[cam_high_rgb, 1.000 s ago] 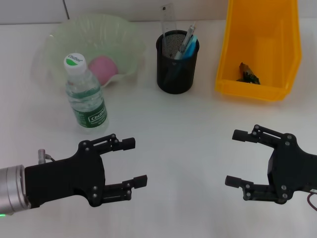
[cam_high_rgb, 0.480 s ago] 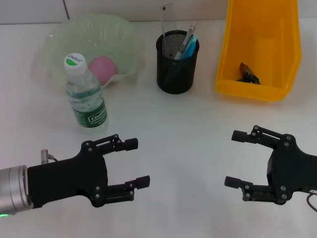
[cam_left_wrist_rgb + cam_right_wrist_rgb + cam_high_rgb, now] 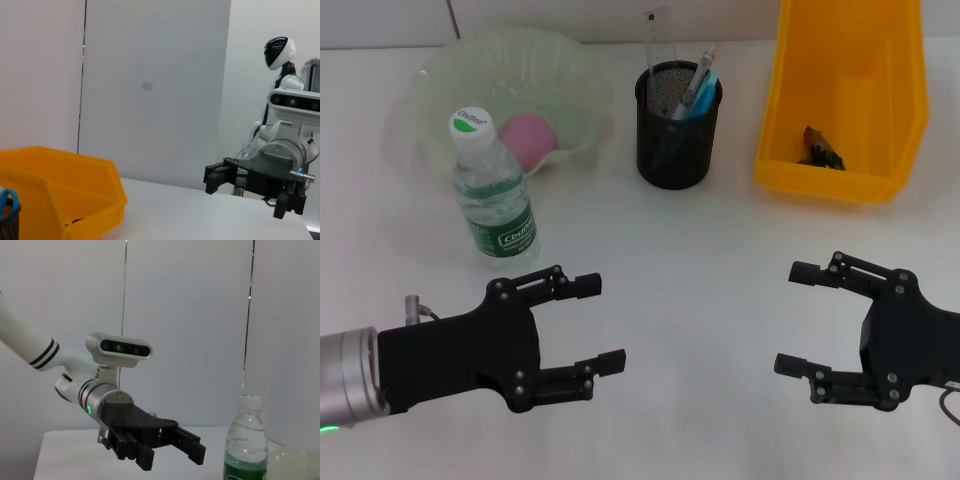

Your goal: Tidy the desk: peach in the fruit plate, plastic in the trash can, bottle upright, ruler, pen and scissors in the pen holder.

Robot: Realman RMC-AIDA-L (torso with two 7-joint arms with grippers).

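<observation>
While both arms hover over the white bench (image 3: pixel 720 260) with jaws open and empty, the bottle (image 3: pixel 492 195) stands upright at ten o'clock beside the peach (image 3: pixel 528 139); grey walls (image 3: pixel 150 75) behind.

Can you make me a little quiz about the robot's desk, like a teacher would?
1. True or false: the water bottle is standing upright beside the fruit plate.
2. Where is the pink peach? A) in the yellow trash can B) in the fruit plate C) in the left pincer
3. Fill in the missing word: the ruler and the pen stick up out of the black pen ______.

Hint: the left pincer and the right pincer are both open and hold nothing, low over the near part of the white table. The trash can stands at the far right.

Key: 1 true; 2 B; 3 holder.
</observation>
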